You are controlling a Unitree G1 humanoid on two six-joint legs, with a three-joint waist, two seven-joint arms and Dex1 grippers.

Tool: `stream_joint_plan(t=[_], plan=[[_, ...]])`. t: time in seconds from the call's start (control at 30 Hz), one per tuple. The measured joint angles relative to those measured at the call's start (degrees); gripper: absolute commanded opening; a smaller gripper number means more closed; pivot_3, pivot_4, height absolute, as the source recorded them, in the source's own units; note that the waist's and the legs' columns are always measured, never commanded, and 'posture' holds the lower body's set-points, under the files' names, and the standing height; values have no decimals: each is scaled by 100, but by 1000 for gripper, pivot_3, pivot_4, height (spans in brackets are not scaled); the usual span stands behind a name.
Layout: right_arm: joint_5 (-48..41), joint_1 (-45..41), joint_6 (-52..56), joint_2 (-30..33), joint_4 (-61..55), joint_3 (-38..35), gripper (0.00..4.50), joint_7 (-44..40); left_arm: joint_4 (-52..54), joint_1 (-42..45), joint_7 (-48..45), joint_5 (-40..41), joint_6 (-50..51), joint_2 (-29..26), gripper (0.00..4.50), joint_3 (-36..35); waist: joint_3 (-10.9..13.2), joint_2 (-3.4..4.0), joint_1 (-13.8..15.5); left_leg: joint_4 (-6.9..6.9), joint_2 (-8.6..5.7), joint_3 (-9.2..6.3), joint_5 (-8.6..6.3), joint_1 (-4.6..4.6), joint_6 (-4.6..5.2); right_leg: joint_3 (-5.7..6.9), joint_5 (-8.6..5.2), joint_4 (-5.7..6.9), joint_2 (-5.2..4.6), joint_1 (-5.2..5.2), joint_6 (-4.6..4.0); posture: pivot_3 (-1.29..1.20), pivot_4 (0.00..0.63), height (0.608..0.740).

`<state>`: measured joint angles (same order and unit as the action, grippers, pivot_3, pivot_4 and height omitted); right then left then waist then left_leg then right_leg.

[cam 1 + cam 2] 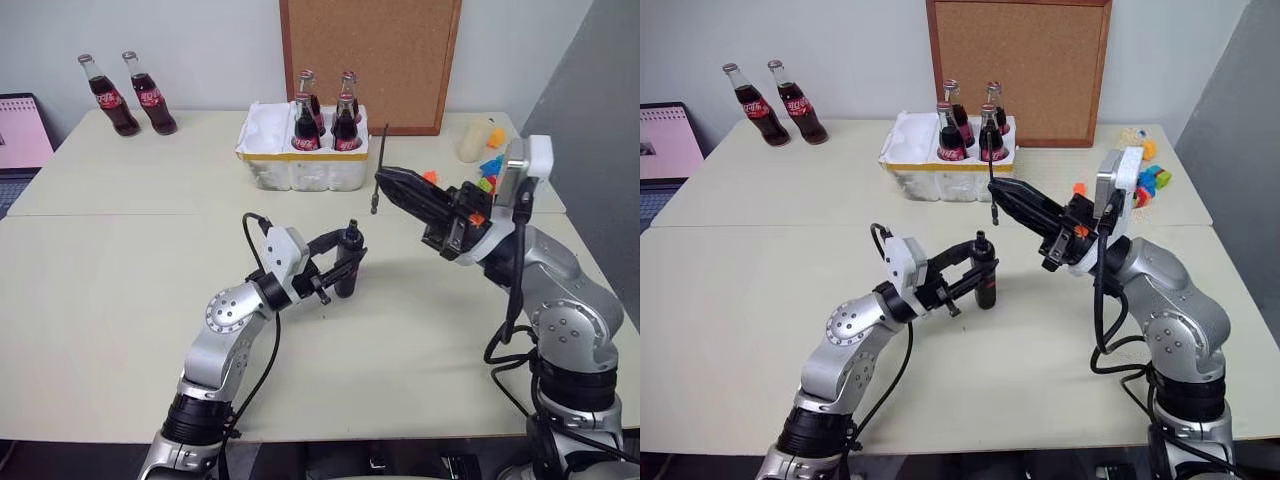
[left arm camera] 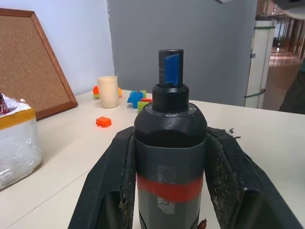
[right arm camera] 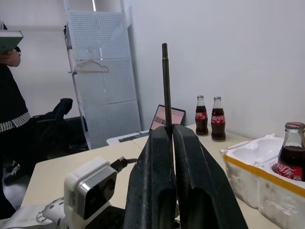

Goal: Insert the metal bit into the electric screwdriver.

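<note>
Right end effector (image 1: 385, 182) pinches metal bit (image 1: 379, 170) before bottle crate (image 1: 300, 160)

**Camera layout: one head stereo pair, two wrist cameras**

Head pair: both eyes look forward and down from above over the pale beige table (image 1: 120, 290). They take in both arms, the white foam crate of cola bottles (image 1: 300, 160) and the brown cork board with wooden frame (image 1: 1018, 60). The two share almost the whole scene, slightly offset sideways.

Left wrist camera: sits close behind the left gripper (image 2: 169, 191), looking along its fingers across the tabletop towards a grey partition (image 2: 190, 47); it shares the cork board with the head views.

Right wrist camera: close behind the right gripper (image 3: 171, 143), facing a white wall (image 3: 228, 47) and perforated white panel (image 3: 102, 71).
</note>
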<state>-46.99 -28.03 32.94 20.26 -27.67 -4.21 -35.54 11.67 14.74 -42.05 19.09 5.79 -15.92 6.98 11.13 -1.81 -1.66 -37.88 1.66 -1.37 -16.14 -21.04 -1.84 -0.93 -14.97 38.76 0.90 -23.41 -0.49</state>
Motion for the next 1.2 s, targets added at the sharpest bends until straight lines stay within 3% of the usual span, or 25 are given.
stream_joint_plan(t=[1.2], plan=[[528,-277,-464,-278,790,537,0,-605,-56,86,-126,19,7,-69,1636,0,0,0,-3,2,2,-3,0,0,0,1,0,-2,0,0,0,0,150,740]])
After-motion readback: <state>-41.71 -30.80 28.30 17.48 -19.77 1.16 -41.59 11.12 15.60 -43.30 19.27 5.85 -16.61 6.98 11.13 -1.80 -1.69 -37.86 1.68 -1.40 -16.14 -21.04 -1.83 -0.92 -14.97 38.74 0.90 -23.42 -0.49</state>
